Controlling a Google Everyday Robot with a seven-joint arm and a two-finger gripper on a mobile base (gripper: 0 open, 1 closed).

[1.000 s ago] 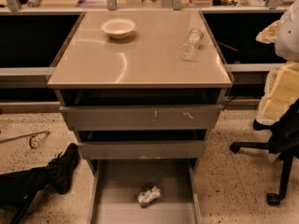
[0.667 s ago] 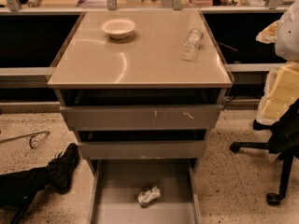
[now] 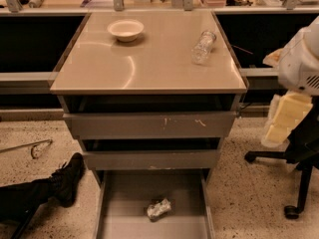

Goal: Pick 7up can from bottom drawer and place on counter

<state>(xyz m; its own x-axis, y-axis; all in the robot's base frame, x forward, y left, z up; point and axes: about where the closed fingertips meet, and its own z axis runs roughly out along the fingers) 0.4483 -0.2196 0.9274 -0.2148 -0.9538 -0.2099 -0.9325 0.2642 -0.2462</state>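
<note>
The 7up can, crumpled and shiny silver-grey, lies on its side on the floor of the open bottom drawer, near the middle front. The beige counter tops the grey cabinet. My gripper, a cream-coloured piece, hangs under the white arm at the right edge. It is right of the cabinet, level with the upper drawer fronts and far above the can.
A white bowl and a clear plastic bottle lie on the counter. Two scratched drawer fronts sit above the open drawer. A person's black shoe and leg lie left of it. An office chair base stands at right.
The arm and gripper at the right edge have shifted slightly lower. The can, drawer and counter items have not moved.
</note>
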